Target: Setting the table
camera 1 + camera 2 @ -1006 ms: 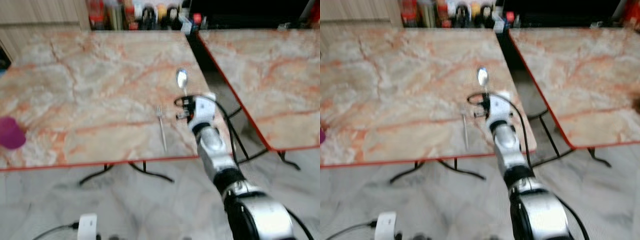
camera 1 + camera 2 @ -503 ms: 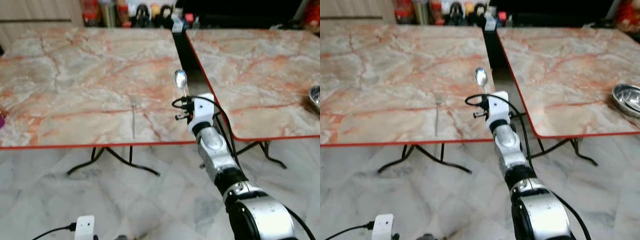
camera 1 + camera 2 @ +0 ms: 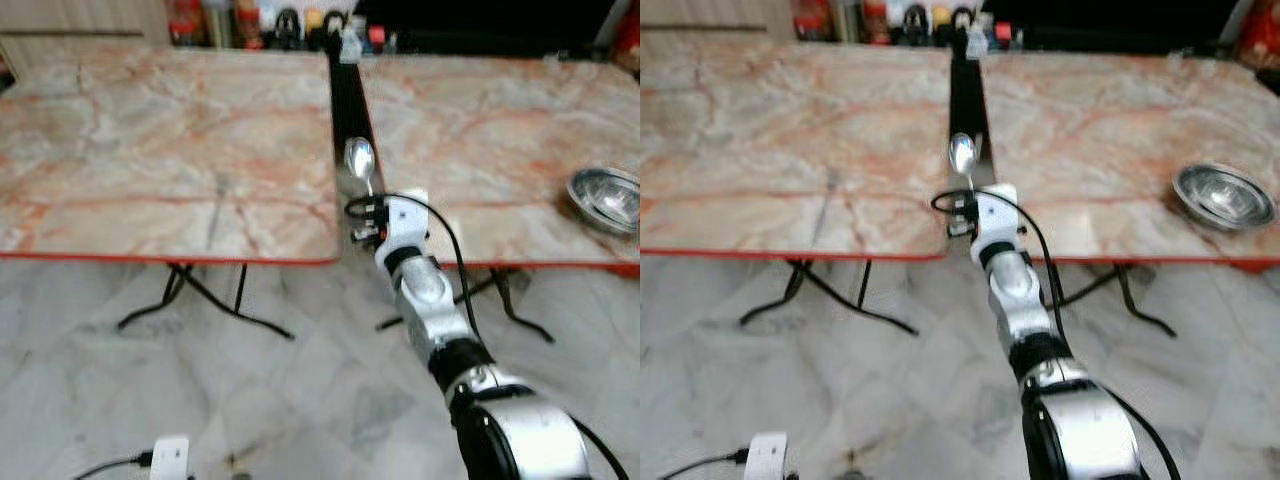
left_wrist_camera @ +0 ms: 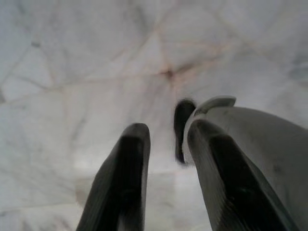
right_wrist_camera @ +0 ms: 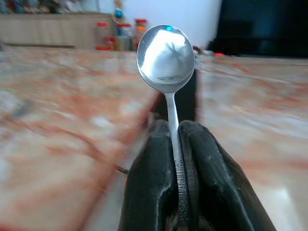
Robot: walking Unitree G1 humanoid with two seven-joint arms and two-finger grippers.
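Spoon handle: lower part hidden btw right gripper fingers.
Fork: blurred to a faint streak on left table.
Bottles at far wall: too blurred to tell apart.
Steel bowl: cut by pic edge.
Left gripper: bases cut off.

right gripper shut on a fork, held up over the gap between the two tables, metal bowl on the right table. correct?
Not quite: it holds a spoon, not a fork. The right wrist view shows the round bowl of it above the shut fingers. The rest stands: right gripper over the gap, metal bowl on the right table.
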